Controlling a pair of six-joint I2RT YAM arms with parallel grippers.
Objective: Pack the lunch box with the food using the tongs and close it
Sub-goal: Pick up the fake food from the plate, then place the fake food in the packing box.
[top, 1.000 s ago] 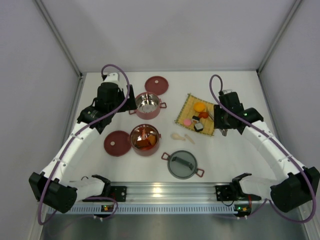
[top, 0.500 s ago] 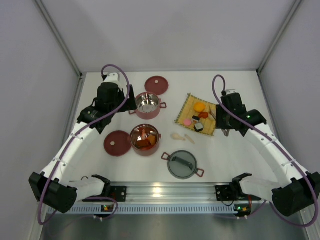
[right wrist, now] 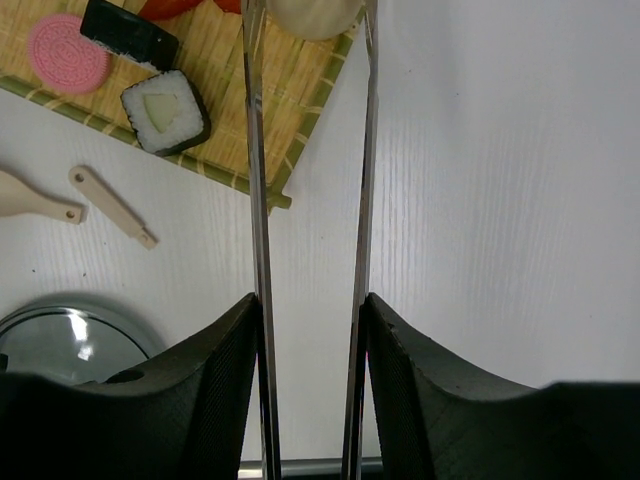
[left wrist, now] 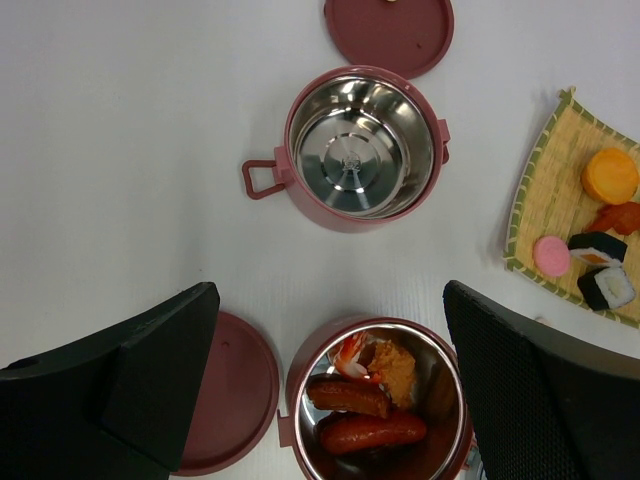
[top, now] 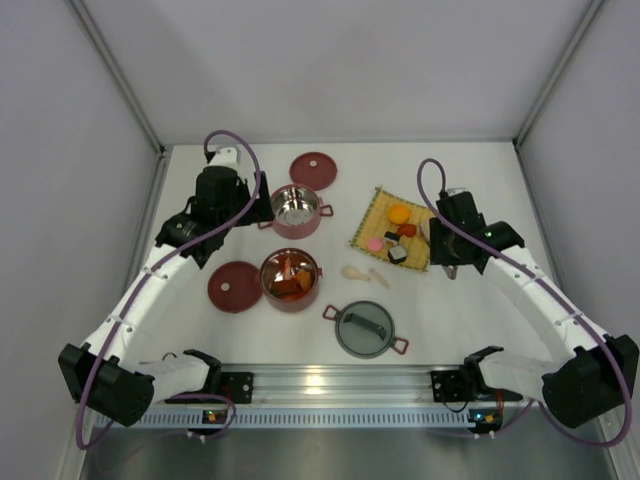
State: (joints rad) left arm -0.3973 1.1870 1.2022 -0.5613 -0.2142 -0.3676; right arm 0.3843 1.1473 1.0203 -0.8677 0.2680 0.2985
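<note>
On a white tabletop (top: 470,320), two robot arms work over an unpacked lunch box. The left hand (left wrist: 330,295) hangs above the box's two dark-red tiers, its fingers spread wide and holding nothing. The right hand (right wrist: 310,300) is at the right edge of a yellow woven mat (top: 372,222), pressed onto the two arms of the silver tongs (right wrist: 256,200), which reach out over the mat's corner with a pale round piece (right wrist: 312,14) between their tips. The far tier (left wrist: 292,150) is bare steel inside. The near tier (left wrist: 375,322) holds sausages (left wrist: 370,432) and other orange and red pieces. A grey domed lid (top: 366,330) lies near the arm bases, and one flat red lid (top: 313,169) lies beyond the far tier, another (top: 234,286) just left of the near tier. An orange piece (top: 400,213), a pink disc (right wrist: 68,52) and sushi (right wrist: 165,110) lie on the mat, with a cream spoon and a small flat cream stick beside it.
</note>
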